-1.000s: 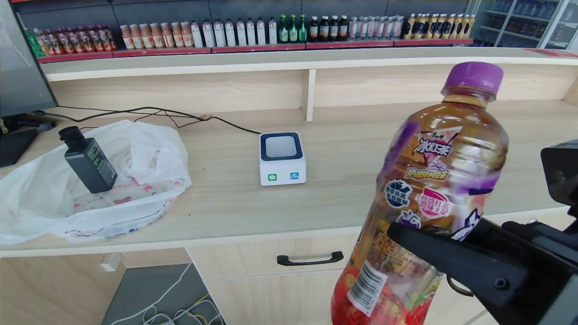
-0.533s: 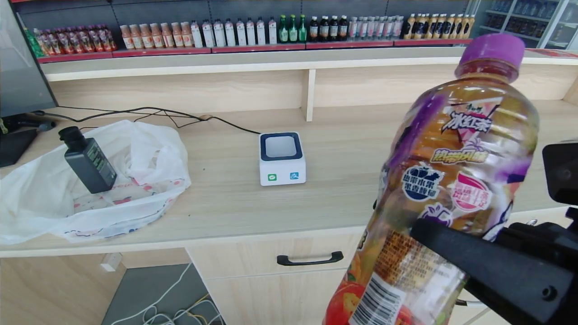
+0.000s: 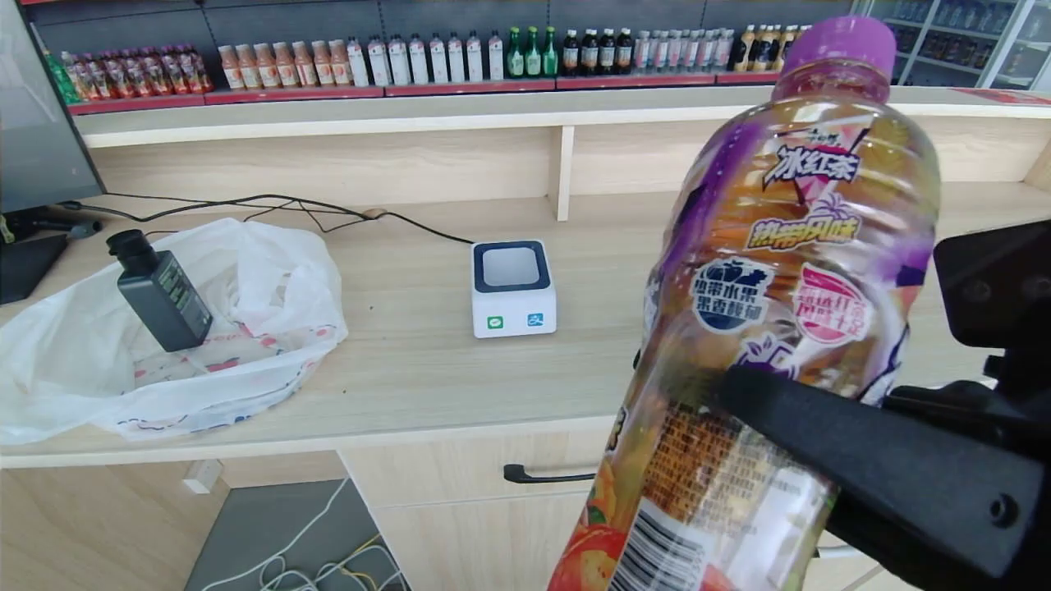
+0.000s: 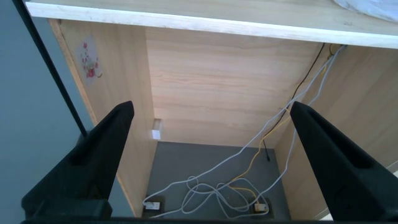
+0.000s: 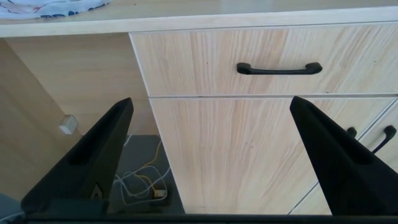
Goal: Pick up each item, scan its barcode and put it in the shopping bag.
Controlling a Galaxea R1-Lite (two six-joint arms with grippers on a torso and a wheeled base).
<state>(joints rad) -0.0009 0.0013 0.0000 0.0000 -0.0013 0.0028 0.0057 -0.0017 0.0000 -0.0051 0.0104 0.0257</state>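
Black and flat, 1 finger [image 3: 862, 468] of the right gripper [image 3: 739, 402] is pressing across the lower label of the drink bottle [image 3: 788, 271] in the head view and gripping it aloft. The other finger is sitting hidden behind the bottle. The right wrist view is disagreeing, since there the 2 fingers are standing wide apart with the drawer front [image 5: 249, 143] between them.

The drink bottle is hanging off the counter [image 3: 410, 369], out in front of its front edge toward the right end. It is tilting with its purple cap [image 3: 842, 45] uppermost and leaning right, and its barcode [image 3: 657, 554] at the low end is facing the head camera.

The left gripper [image 4: 211, 109] is hanging low by the counter's left end, jaws spread wide and framing the wooden panel and loose cables [image 4: 217, 186] beneath.

The white scanner [image 3: 513, 287] is sitting mid-counter with its window up. The shopping bag [image 3: 82, 361] is lying open at the left end near the front edge, and 1 dark grey bottle [image 3: 160, 291] is leaning inside it. Rows of shelf bottles [image 3: 460, 57] are lining the red ledge behind the counter's back edge.
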